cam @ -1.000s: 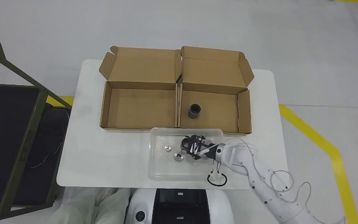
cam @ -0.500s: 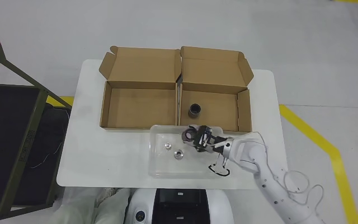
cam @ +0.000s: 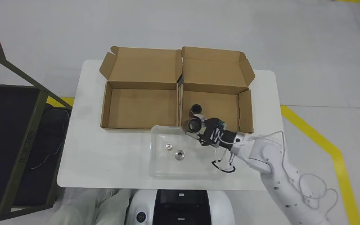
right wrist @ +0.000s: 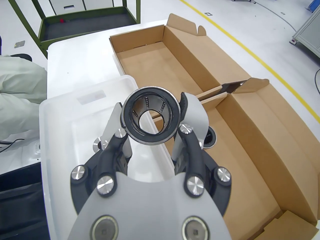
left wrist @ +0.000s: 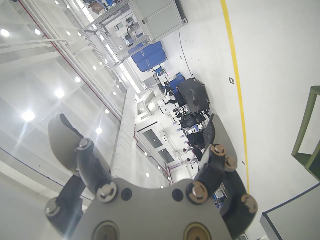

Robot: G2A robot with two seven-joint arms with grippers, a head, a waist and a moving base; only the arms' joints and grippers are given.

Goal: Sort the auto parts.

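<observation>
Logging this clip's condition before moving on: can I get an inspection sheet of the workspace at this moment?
Surface: white table, nothing spilled.
Job's things: bearing held over the clear bin's far rim; second bearing in the right cardboard box; two small metal parts in the bin.
Clutter: nothing seen.
Grippers: right gripper shut on the bearing; left gripper open, holding nothing.
Cables: black cable looped beside the right arm.
Surroundings: green cart beside the table; yellow floor line.
</observation>
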